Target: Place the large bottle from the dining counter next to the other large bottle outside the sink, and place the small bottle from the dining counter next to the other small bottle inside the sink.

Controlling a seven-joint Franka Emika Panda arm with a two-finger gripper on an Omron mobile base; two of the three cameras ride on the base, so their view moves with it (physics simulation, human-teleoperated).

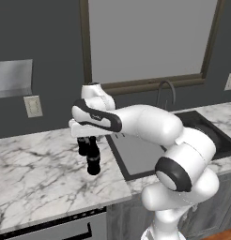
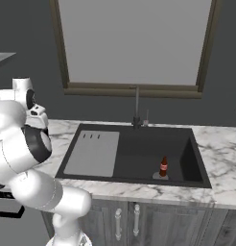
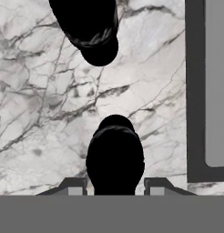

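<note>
Counter [image 1: 37,178]: lying left of the sink [image 2: 139,153].
Gripper [image 3: 115,190]: pinching a black bottle [image 3: 114,157] above it.
Reddish-brown bottle [image 2: 163,167]: standing inside the sink.

A kitchen: marble counter [image 2: 220,153], dark sink [image 2: 139,153] with faucet [image 2: 136,108], probably cabinet doors [image 2: 127,221] below.

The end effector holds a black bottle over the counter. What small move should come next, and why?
Probably lower it straight down. The end effector is shut on the black bottle beside another black bottle on the marble counter, left of the sink; whether it already stands there is unclear.
</note>
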